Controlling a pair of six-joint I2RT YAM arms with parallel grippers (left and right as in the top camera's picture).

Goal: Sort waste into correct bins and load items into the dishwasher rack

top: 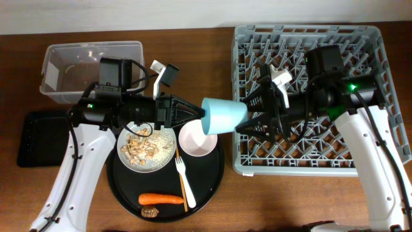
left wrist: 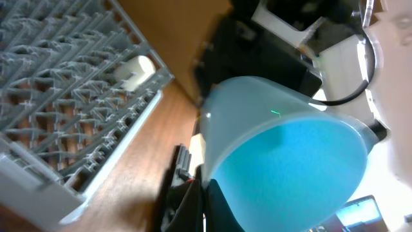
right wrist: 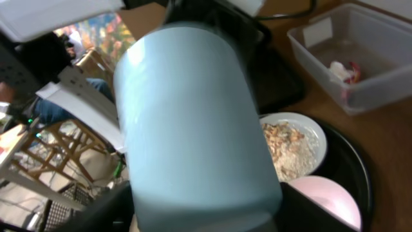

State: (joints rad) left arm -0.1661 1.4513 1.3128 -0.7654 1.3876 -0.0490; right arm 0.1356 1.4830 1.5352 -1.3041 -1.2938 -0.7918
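Observation:
The light-blue cup (top: 224, 116) hangs on its side in the air between the round black tray and the grey dishwasher rack (top: 367, 38). My left gripper (top: 201, 116) is shut on its rim (left wrist: 205, 187). My right gripper (top: 246, 115) is closing round its base, one finger on each side (right wrist: 206, 216). The cup fills both wrist views (left wrist: 283, 161) (right wrist: 193, 129). The white plate (top: 168, 136) holds beige food scraps (top: 147, 148). The cream bowl (top: 196, 140), fork (top: 183, 177), carrot (top: 161, 198) and brown lump (top: 149, 211) lie on the round tray. A small white cup (left wrist: 134, 72) lies in the rack.
The clear tub (top: 58, 64) stands at the back left, with the red wrapper (right wrist: 353, 71) and the white scrap (right wrist: 337, 67) inside. The shallow black tray (top: 38, 138) lies in front of it. The round black tray (top: 212, 187) sits front centre.

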